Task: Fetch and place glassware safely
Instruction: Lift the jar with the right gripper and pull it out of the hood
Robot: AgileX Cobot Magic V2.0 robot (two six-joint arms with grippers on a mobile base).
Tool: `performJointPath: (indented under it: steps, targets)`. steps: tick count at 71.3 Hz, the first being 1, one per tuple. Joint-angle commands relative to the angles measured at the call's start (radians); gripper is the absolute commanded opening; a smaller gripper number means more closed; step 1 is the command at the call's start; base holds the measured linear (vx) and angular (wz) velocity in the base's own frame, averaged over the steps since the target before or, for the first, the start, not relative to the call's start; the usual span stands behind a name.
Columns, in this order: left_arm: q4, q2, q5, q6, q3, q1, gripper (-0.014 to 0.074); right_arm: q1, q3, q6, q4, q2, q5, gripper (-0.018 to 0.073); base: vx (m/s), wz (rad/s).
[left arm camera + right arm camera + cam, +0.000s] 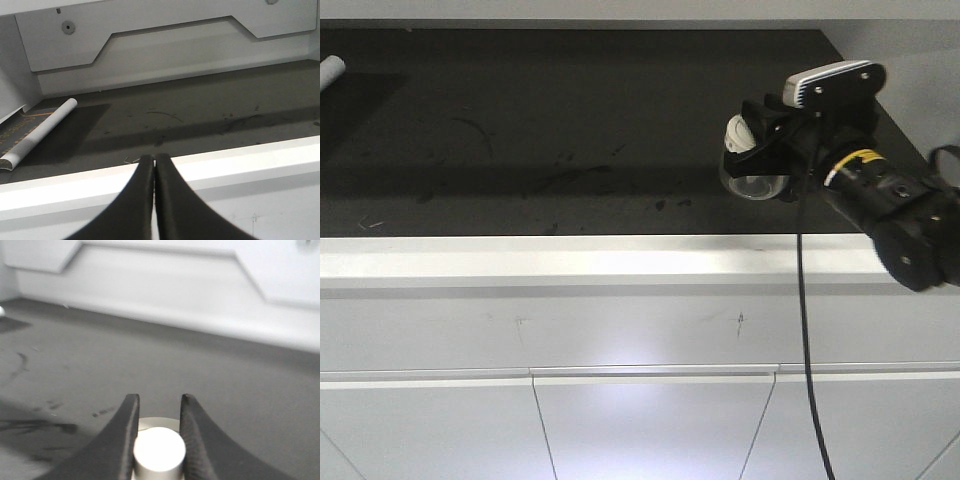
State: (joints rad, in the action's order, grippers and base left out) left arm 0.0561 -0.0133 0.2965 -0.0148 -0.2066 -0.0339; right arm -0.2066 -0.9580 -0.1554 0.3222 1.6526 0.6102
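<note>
While right end effector (159, 400) clamps jar (755, 184) (lid knob (159, 451)), left end effector (154, 158) sits closed.

No words or numbers can be read in any view. A yellow band (861, 157) on the right arm (905, 215) bears some dark marks, too small to make out. The rolled sheet (42, 131) at the far left shows thin gold marks on its dark face, and I cannot tell whether they are lettering or plain lines.

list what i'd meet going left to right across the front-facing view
rolled white paper at the far left edge → glass jar → right arm's wrist
</note>
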Motion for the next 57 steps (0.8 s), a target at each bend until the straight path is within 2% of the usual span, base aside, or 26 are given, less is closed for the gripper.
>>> performJointPath:
  steps: [1,8,23,38,44,57]
  targets:
    - [-0.005,0.009,-0.067,0.007,-0.024,-0.002,-0.0007,0.002,0.031,-0.045,0.046,-0.138,0.101,-0.0003,0.00,0.00]
    - [-0.005,0.009,-0.067,0.007,-0.024,-0.002,-0.0007,0.002,0.112,-0.132,0.090,-0.227,0.091,-0.0003,0.00,0.00]
    - [-0.005,0.009,-0.067,0.007,-0.024,-0.002,-0.0007,0.002,0.262,-0.215,0.213,-0.375,0.090,-0.0003,0.00,0.00]
    - [-0.005,0.009,-0.067,0.007,-0.024,-0.002,-0.0007,-0.003,0.330,-0.293,0.313,-0.474,0.081,-0.0002,0.00,0.00]
    - [-0.005,0.009,-0.068,0.007,-0.024,-0.002,-0.0007,-0.046,0.330,-0.300,0.336,-0.495,0.044,-0.0002,0.00,0.00]
    - [-0.005,0.009,-0.068,0.007,-0.024,-0.002,-0.0007,-0.230,0.330,-0.300,0.345,-0.508,-0.016,-0.0002,0.00,0.00]
